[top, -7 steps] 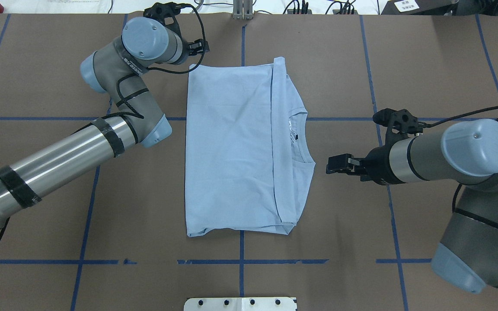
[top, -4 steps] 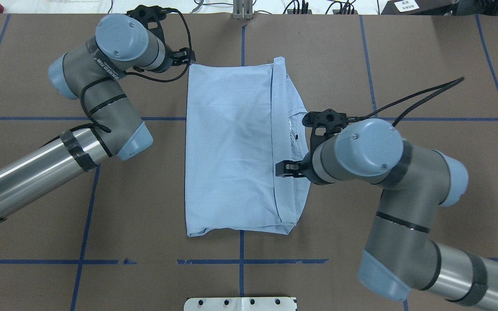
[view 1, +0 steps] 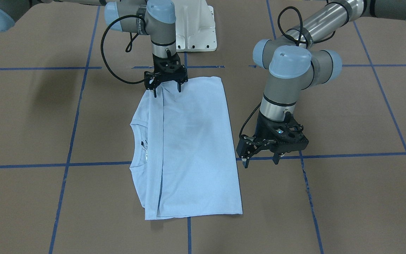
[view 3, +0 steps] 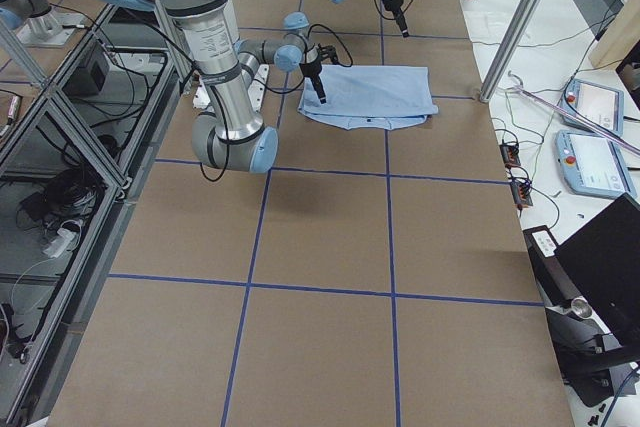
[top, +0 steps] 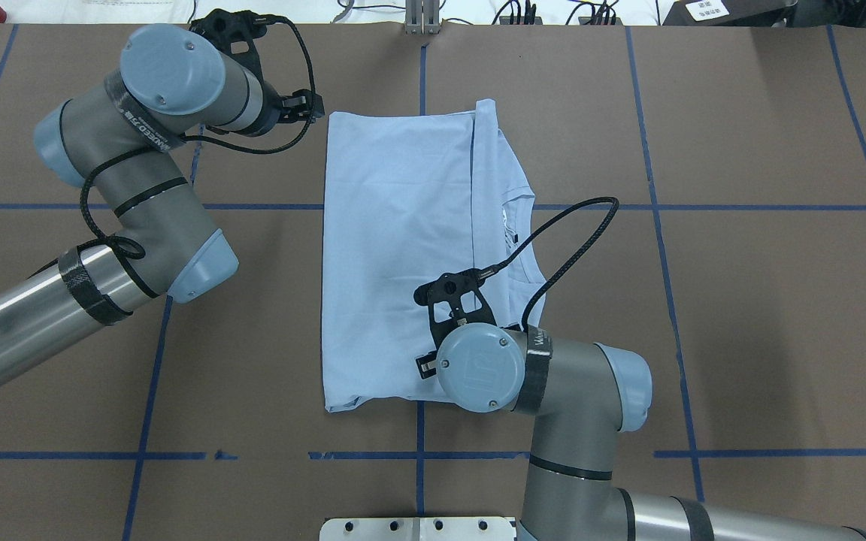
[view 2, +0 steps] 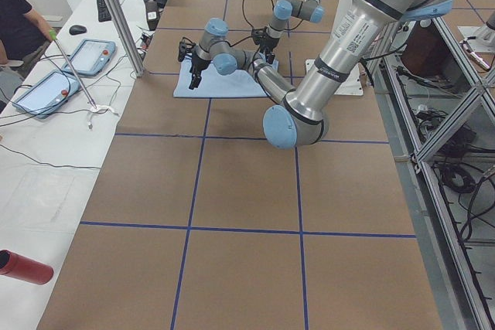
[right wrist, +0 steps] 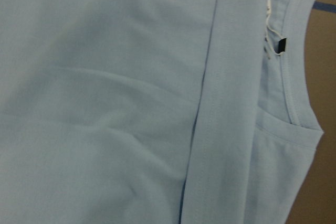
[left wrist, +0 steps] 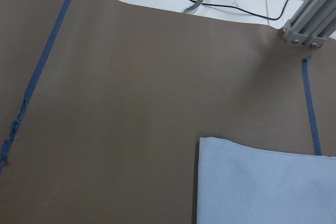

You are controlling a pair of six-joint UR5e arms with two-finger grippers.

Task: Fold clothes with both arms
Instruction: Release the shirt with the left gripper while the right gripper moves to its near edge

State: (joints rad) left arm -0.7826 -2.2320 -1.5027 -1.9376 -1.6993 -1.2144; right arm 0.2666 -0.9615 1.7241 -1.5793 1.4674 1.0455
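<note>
T-shirt (top: 395, 248) folded, chest mostly covered | right hand (view 1: 166, 91) spread at its edge | left hand (view 1: 260, 162) spread beside it

Light blue T-shirt (top: 403, 255) lies flat on brown table (top: 741, 300), folded to long rectangle. Folded panel covers most of it; round neck with small black tag exposed along my right-hand side. My right gripper (view 1: 167, 92) points straight down at shirt's near edge, fingers spread; contact with cloth unclear. My left gripper (view 1: 260, 162) hangs over table just beside shirt's left edge, near far corner, fingers spread, clear of cloth.
</note>
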